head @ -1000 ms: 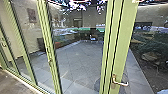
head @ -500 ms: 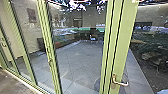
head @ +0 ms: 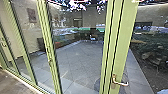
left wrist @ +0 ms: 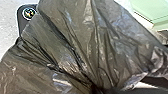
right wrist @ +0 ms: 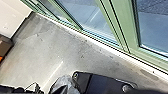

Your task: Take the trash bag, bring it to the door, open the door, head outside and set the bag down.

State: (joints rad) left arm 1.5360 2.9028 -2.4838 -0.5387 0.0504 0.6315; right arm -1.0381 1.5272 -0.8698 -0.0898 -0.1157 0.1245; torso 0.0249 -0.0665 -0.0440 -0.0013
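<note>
1. Green frame uprights stand where they stood a second ago, and the door handle sits at the same spot on its green stile. Nothing solid in front of me shifts; I am standing still at the glass.
2. What does change is slight: the dark reflections in the glass to the right of the door handle slide a little. I read that as a play of light, or something moving elsewhere, and no progress with the door.
3. The trash bag is on my side of the door handle, close at my left wrist, its dark plastic drawn into long folds that run together. That makes me think my left hand has it, but I cannot tell how that hand is set.
4. Of my right hand I cannot tell the state either. Below its wrist I see bare grey floor running up to the pale sill on this side of the door handle.
5. For the task, I judge the carry to the door about done, while the opening is not: the door looks shut, and the paving lies beyond the door handle. Loose plastic could snag on that lever, or trail over the sill.
</note>
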